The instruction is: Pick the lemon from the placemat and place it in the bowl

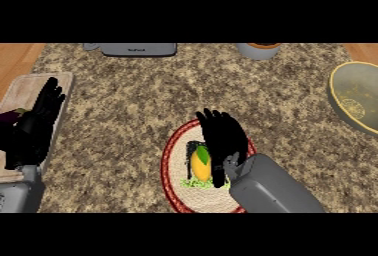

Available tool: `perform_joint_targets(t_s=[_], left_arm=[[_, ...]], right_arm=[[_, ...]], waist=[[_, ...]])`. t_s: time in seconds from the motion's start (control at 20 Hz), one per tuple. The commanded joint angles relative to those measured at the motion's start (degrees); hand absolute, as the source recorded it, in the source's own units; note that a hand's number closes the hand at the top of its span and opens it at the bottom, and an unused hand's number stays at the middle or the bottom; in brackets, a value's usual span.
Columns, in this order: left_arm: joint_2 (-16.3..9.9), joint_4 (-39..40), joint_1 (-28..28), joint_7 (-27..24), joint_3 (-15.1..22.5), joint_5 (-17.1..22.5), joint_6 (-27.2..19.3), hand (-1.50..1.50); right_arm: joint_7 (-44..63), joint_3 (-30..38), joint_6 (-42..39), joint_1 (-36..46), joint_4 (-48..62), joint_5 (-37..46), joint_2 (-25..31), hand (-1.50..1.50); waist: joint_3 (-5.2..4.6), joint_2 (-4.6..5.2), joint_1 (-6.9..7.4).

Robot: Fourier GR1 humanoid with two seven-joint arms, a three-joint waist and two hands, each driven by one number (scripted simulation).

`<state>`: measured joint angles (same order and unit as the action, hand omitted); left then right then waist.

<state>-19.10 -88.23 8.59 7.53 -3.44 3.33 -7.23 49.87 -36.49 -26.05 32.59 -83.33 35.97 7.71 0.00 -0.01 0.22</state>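
Hovering over placemat (181,192), R hand (221,137), fingers (212,120) straight, holding nothing | lemon (200,163) lying on placemat just beside R thumb, w/ green bits | L hand (37,127) resting open at left edge, fingers up, over wooden board (29,82) | bowl (354,97) sitting far right on granite surface (133,100), well apart from lemon

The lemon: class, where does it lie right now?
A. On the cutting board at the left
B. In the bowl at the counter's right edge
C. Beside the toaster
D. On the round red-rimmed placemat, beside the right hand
D: the lemon lies on the placemat, close beside the right hand; the bowl sits far off.
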Motion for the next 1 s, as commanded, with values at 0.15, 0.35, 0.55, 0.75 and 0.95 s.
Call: perform_joint_targets(t_s=[0.15, 0.35, 0.55, 0.75, 0.95], left_arm=[[2.0, 1.3, -0.3, -1.2, -1.1, -1.7, 1.1, 0.00], [1.0, -3.0, -0.7, 1.7, -1.5, -2.2, 1.6, 0.00], [3.2, -2.2, 2.0, 3.2, -0.3, -4.5, 0.4, 0.00], [3.2, -0.2, 2.2, 2.6, -2.2, -3.4, 1.7, 0.00], [3.5, -1.2, 1.2, 1.6, -2.7, -4.5, 2.6, 0.00]], right_arm=[[-0.7, 0.2, 0.4, -5.5, 1.1, 6.9, -4.7, -1.50], [-0.7, -0.7, 1.8, -2.6, 9.1, 5.9, -7.6, -1.50], [-6.3, 2.4, 2.4, -6.2, 9.7, 10.5, -6.8, -1.50], [-6.9, -1.4, 7.2, -12.1, 9.3, 14.4, -7.7, -1.50], [-9.6, 1.2, 10.3, -6.3, 17.3, 13.1, -7.7, -1.50]], waist=[[0.00, -0.01, -0.20], [0.01, 0.01, 0.24], [0.01, 0.02, -0.09], [0.01, 0.01, -0.18], [0.01, 0.06, 0.15]])
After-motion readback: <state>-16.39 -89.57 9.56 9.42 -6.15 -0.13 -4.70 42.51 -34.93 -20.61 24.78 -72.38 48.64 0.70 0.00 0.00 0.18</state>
